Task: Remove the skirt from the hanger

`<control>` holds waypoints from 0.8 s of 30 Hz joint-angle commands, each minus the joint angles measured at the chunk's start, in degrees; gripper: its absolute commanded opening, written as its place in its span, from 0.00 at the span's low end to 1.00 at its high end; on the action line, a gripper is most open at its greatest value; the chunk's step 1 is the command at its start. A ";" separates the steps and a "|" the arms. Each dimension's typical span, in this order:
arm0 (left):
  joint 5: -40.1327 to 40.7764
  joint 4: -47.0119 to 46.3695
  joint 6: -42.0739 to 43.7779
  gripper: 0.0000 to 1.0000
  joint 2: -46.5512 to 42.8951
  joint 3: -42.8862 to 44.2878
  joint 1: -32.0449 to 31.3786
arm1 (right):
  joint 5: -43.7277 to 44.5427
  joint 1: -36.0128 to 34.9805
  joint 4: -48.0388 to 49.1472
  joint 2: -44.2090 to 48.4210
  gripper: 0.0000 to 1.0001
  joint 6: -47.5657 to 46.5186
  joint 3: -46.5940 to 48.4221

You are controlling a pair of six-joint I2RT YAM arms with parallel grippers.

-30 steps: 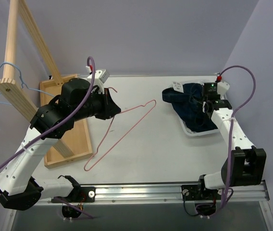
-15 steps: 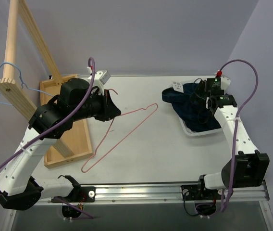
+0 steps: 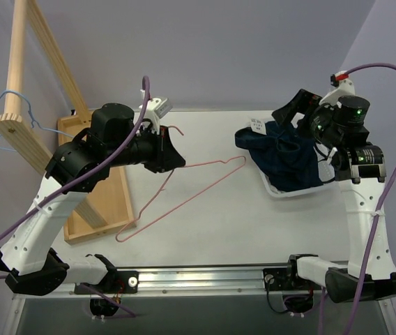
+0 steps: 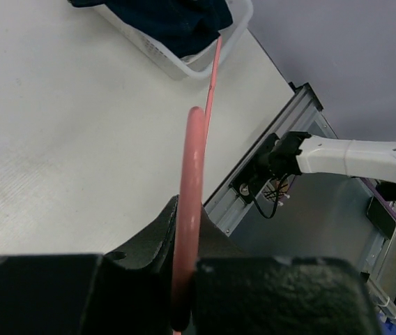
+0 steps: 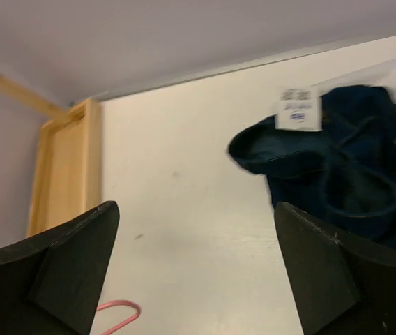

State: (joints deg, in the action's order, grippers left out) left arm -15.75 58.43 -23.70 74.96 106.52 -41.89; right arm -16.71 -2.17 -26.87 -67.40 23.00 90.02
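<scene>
The skirt is the dark navy garment in the white basket. The hanger [image 3: 22,99], a thin light-blue wire one, hangs bare on the wooden rack at the far left. My left gripper [image 3: 172,159] is shut on a pink wire hanger [image 3: 198,185], held above the middle of the table. In the left wrist view the pink wire [image 4: 192,160] runs out from between the closed jaws of that gripper [image 4: 184,279]. My right gripper [image 3: 297,112] is raised over the back right of the table. It stands open and empty [image 5: 195,209].
A dark navy garment [image 3: 288,150] fills a white basket [image 3: 275,187] at the back right, just beside my right gripper. The wooden rack [image 3: 20,84] and its tray base [image 3: 114,202] stand along the left edge.
My right gripper has let go of the navy garment, opened and risen above the basket. My left gripper has carried the pink hanger a little to the right.
</scene>
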 commanded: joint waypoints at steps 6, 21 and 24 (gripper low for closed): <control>-15.97 -0.33 3.75 0.02 0.54 6.16 0.23 | -34.84 0.24 -1.08 6.66 0.81 3.19 -7.92; -30.57 1.94 6.92 0.02 -2.10 7.12 4.27 | -52.37 -4.93 3.49 16.59 0.61 8.37 -13.55; -32.76 0.55 6.13 0.02 -2.53 7.21 6.46 | -52.64 -6.78 2.53 17.30 0.61 7.41 -13.82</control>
State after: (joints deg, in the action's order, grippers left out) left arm -43.79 61.91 -17.39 73.80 111.81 -37.30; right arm -65.60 -7.35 -26.13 -50.43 30.30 76.99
